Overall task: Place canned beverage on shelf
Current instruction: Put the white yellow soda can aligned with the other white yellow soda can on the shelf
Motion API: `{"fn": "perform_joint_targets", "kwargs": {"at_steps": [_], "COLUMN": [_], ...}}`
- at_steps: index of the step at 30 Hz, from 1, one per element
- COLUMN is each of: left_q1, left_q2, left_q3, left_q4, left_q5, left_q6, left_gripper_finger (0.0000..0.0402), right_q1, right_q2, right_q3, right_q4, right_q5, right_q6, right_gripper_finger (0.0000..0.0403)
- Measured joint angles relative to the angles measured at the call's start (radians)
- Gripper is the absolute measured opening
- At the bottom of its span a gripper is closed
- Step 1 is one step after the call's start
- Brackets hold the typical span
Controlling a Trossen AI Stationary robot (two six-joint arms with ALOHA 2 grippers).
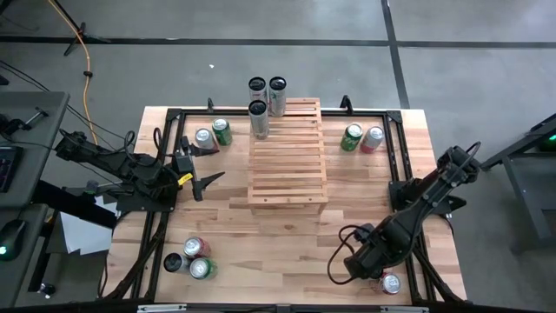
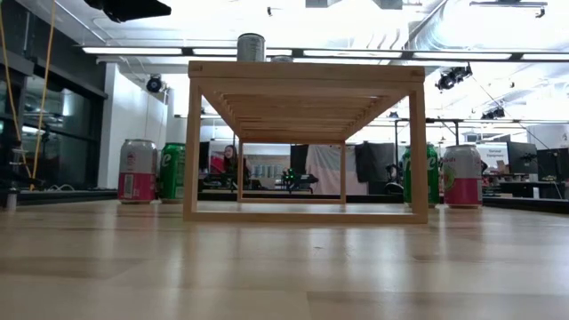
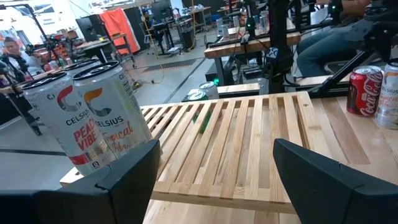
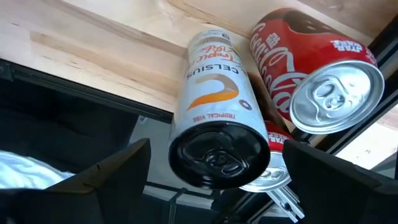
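Right under my right gripper (image 4: 211,180) stands a white can (image 4: 214,118) with a black top, framed between my two dark fingers, which are spread apart and close on nothing; a red cola can (image 4: 317,81) stands just beside it and the silver top of a third can (image 4: 270,177) peeks from behind. From above, that arm is bent down over the near right corner of the table (image 1: 365,196), where only one can (image 1: 391,283) shows past it. My left gripper (image 1: 201,165) hangs near the left side of the shelf (image 1: 288,156), its fingers (image 3: 124,180) also spread and empty. Through its wrist camera I look across the pale slats of the shelf, with three cans (image 3: 87,115) standing at one end. From above, three tall cans (image 1: 265,100) cluster at the shelf's far left corner, all on the slats. A silver-topped can and a green can (image 1: 213,133) stand left of the shelf, a green and a pink one (image 1: 362,137) on its right, and three more (image 1: 191,258) sit near the front left corner. At table height, the shelf stands as an open wooden frame between those pairs.
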State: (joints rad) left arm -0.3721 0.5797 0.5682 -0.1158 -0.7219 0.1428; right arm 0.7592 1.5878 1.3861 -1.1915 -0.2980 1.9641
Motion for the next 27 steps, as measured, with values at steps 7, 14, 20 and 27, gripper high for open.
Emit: {"fn": "perform_joint_targets", "kwargs": {"at_steps": [7,14,20,27], "left_q1": [0.000,0.000,0.000,0.000], "left_q2": [0.000,0.000,0.000,0.000], "left_q3": [0.000,0.000,0.000,0.000], "left_q4": [0.000,0.001,0.002,0.002], "left_q5": [0.000,0.000,0.000,0.000], "left_q6": [0.000,0.017,0.025,0.025], "left_gripper_finger": [0.0305,0.0305,0.0305,0.0305], "right_q1": [0.008,0.007,0.007,0.005], "right_q2": [0.032,0.055,0.054,0.054], "right_q3": [0.000,0.000,0.000,0.000], "right_q4": [0.001,0.008,0.007,0.004], "right_q5": [-0.006,-0.037,-0.027,-0.015], "right_q6": [0.000,-0.013,-0.057,-0.089], "right_gripper_finger": [0.0350,0.0350,0.0347,0.0267]}}
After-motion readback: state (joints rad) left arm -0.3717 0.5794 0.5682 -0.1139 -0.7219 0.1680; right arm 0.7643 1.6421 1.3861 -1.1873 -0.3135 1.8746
